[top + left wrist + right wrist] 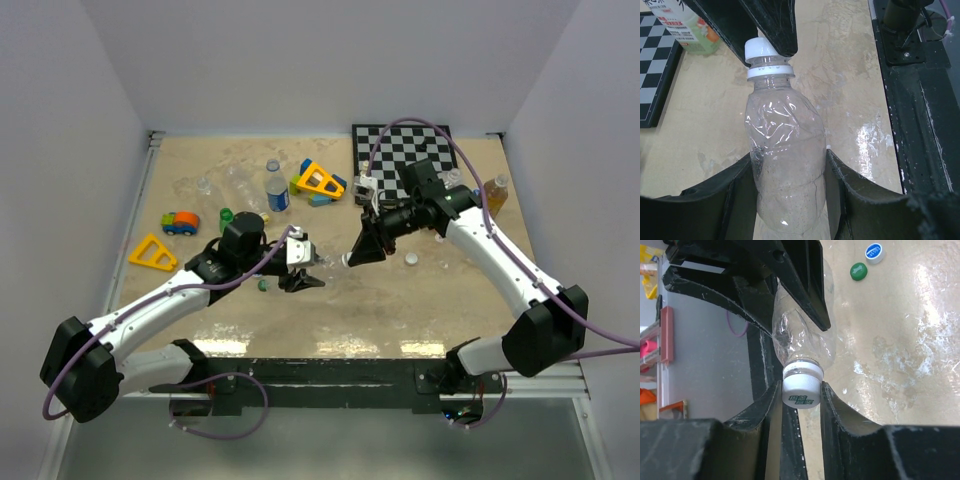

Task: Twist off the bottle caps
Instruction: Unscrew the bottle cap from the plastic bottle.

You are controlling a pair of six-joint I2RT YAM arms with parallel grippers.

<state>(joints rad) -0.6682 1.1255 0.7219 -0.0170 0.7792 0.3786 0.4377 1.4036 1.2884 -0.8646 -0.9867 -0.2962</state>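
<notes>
Where the beige, marbled bench (400,310) spreads across the top view, its glossy surface throws pale glare patches. Two white-and-black jointed arms reach in from the bottom edge and meet near the centre of the frame. At the upper right lies a flat black-and-white chessboard (400,150). Bright plastic toy blocks (320,180) are scattered at the upper left, angular and hollow-framed in yellow, orange and blue.

In the left wrist view a clear bottle (782,125) runs up the middle of the frame. It is thin crinkled plastic, dented and creased, with fine droplets clouding its lower part. A pale drink bottle (685,25) with a printed label stands at the upper left of that view.

The left pincer (788,155) is partly spread, and its matte black, scuffed fingers press the bottle's body from both sides, so it grasps the clear bottle. The right pincer (800,387) is clenched narrowly on the white cap (801,392), with both dark fingers touching the cap's sides. The cap is a small ribbed round of opaque plastic with green print on its top. It sits on the bottle's neck above a white collar ring, at the centre of the right wrist view.

At the upper right of that view, two loose caps lie on the bench close together: a green cap (858,271) and a blue-and-white cap (874,253).
</notes>
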